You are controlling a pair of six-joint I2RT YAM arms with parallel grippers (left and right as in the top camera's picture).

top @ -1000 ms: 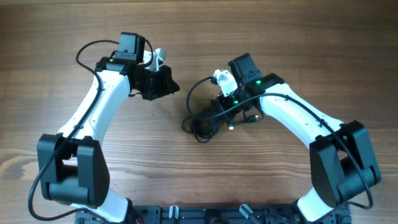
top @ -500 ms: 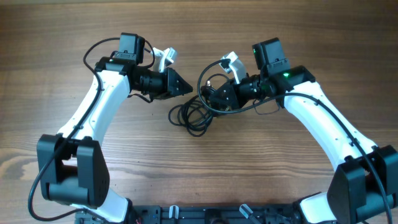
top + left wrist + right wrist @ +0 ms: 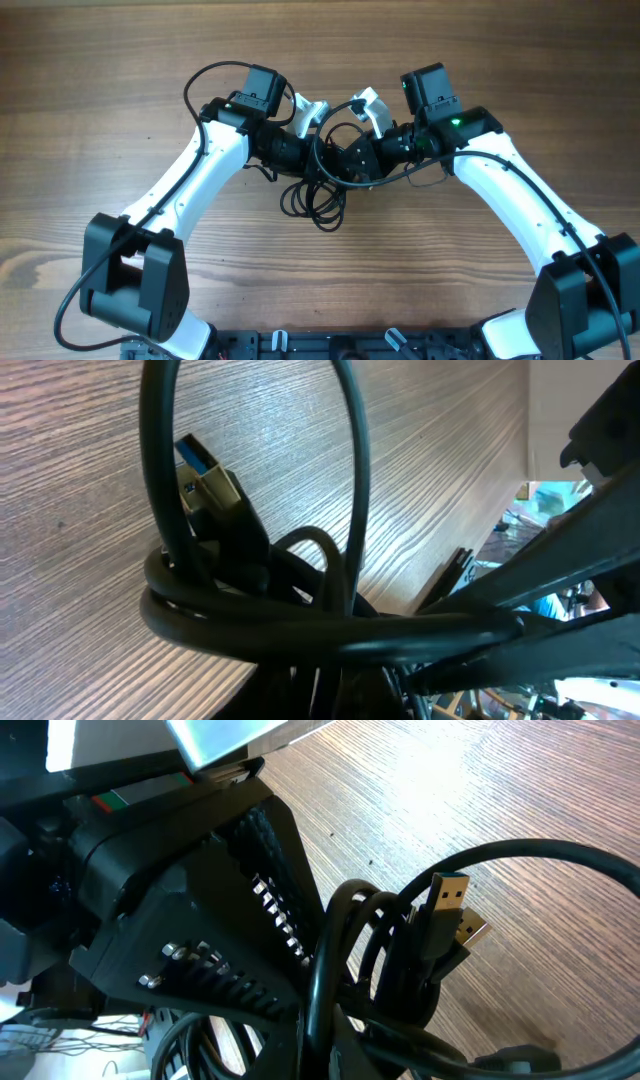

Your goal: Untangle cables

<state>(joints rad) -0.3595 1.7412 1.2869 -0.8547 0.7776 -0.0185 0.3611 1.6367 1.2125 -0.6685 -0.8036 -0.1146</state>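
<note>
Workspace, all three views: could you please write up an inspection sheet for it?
Surface: wooden table, plain grain.
Job's things: cables bunched in one tangle between the arms; USB plugs exposed.
Clutter: nothing seen.
Grippers: left gripper and right gripper meet at the tangle; whether open or shut is unclear.
Cables: arm wire arcs beside the left arm.
Surroundings: black base frame at the near edge.

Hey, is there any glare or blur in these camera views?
Overhead: even light, sharp, faint shadows. Left wrist: cables fill the frame, slightly soft, with sheen on the table. Right wrist: strong glare on the table at upper right.
</note>
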